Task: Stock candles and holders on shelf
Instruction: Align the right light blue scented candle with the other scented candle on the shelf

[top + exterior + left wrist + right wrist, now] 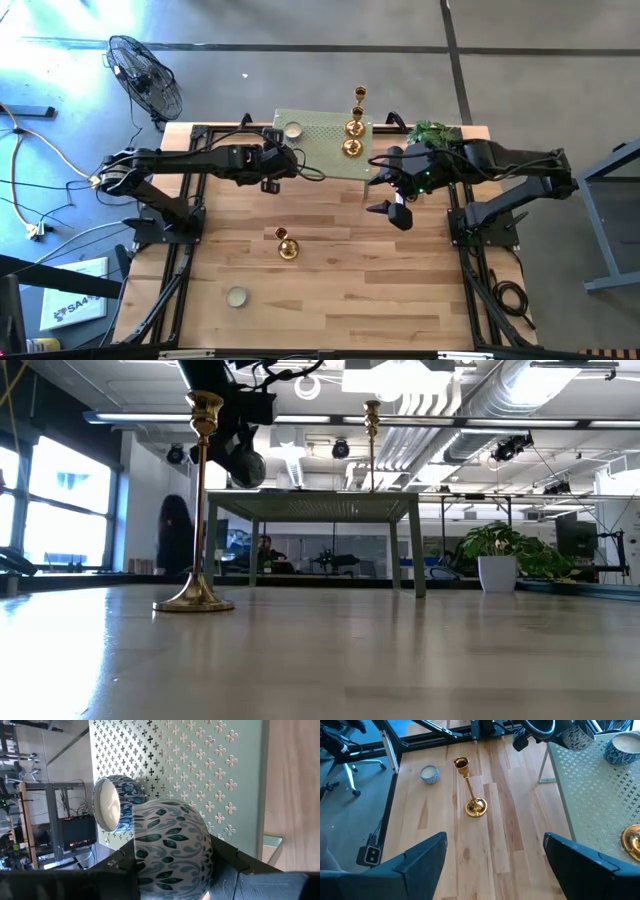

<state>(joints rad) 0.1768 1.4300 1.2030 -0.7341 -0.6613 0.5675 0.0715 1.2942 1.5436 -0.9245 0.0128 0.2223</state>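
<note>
In the high view's upper centre, the left gripper (pixel 283 166) pinches a leaf-patterned candle (pixel 170 847) over the green shelf (pixel 325 150), beside another candle (pixel 293 130) already there. The right gripper (pixel 388 195), fingers spread, hovers right of centre. One brass holder (pixel 287 246) stands on the table (pixel 350 290).

From my seat, the left gripper (pixel 172 885) is cut off by the left wrist view's edge, but I can see where its fingers meet the patterned candle (pixel 170 847) between them. That candle covers part of a second candle (pixel 112 802) just past the jaws. In the right wrist view, a gold holder (pixel 632 841) ahead of the open jaws is wholly in view. In the low view, the shelf (pixel 315 505) top surface is hidden edge-on.
</note>
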